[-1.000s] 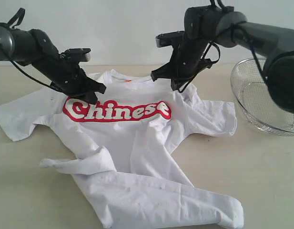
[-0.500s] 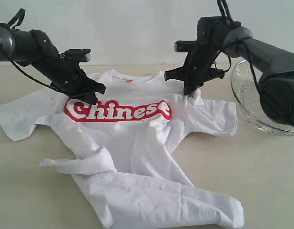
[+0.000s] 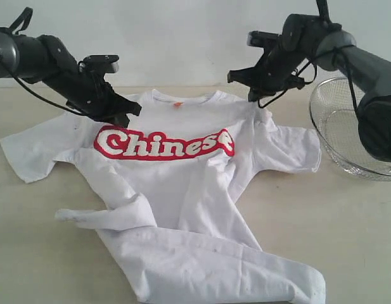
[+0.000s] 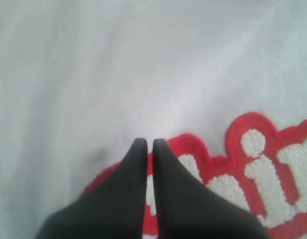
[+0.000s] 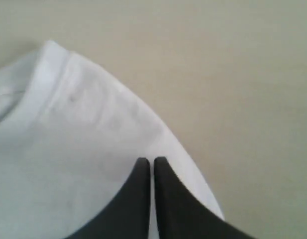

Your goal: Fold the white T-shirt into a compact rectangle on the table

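Left shoulder: the left gripper [image 3: 127,115] has its jaws closed, tips down on the cloth at the first letter of the red lettering [image 3: 163,142]; we judge that it holds no fabric
Right shoulder: the right gripper [image 3: 254,96] is closed likewise, tips at the far right shoulder close to the cloth's edge, bare table beyond; we judge that it holds nothing either
Garment: the white T-shirt [image 3: 182,183] lies chest up on the table [image 3: 347,228], collar and orange neck tag [image 3: 177,104] far, sleeves spread left and right; the lower body [image 3: 201,266] is twisted and bunched, trailing to the near right
Surroundings: the wire basket [image 3: 325,120] stands far right, near the right sleeve; we cannot tell whether they touch
Step, as we judge it: straightening from the shoulders; no fold made yet
Risk, slip: neither gripper seems to hold the cloth; a fast or uneven drag could skew the shirt
Risk, twist: a shoulder pull alone may not flatten the lower body; folding over it would trap a lump and spoil the rectangle
Risk, basket: a wide sweep of the right arm could knock the wire basket or drag the sleeve against it
Risk, near edge: the hem runs out of view, so we cannot tell whether it lies fully on the table
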You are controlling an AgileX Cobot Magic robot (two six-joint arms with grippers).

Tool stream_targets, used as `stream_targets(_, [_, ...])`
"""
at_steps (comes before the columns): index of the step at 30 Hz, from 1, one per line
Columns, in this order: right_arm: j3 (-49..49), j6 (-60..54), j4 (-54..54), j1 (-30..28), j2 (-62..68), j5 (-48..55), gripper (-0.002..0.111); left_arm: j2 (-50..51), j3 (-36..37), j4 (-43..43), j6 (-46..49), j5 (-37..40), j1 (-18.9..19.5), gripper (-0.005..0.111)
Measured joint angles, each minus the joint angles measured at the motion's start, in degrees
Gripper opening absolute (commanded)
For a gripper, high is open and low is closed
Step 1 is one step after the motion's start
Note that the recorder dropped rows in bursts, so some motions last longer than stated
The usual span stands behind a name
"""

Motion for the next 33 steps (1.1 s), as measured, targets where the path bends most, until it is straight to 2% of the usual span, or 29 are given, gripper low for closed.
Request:
stream_targets(4, [-4.3,-4.9,1.2,0.6,-1.4,2.9,0.0,-2.4,-1.1,0.0,1.0,5.1,0.0,0.004])
stream_targets(10, [-6.6,-14.2,7.2,1.2,-7.8,13.6,0.0,-11.4,0.7,-1.2,3.6,14.8,0.0,0.004])
stream_targets(16, [-2.3,-17.5,11.4,1.4,-14.7,14.9,0.0,-23.1,12.8,-3.2,4.2,16.6,0.0,0.004])
stream_targets(20, [9.3,-19.1,11.5,2.0,-22.2,14.8,0.0,-34.1,26.9,-6.6,4.7,13.0,0.0,0.004])
stream_targets(25, [32.7,-22.5,12.3,4.2,-33.6,15.1,0.0,-50.7,47.4,-12.4,6.1,4.3,0.0,0.004])
stream_targets(28, [46.0,-27.2,15.5,5.8,-40.0,15.5,0.0,-57.3,58.1,-13.2,6.4,1.7,0.0,0.004])
stream_targets(33, [61.0,-36.9,23.1,10.0,-45.3,15.2,0.004,-60.4,68.1,-14.4,6.5,-0.9,0.0,0.004])
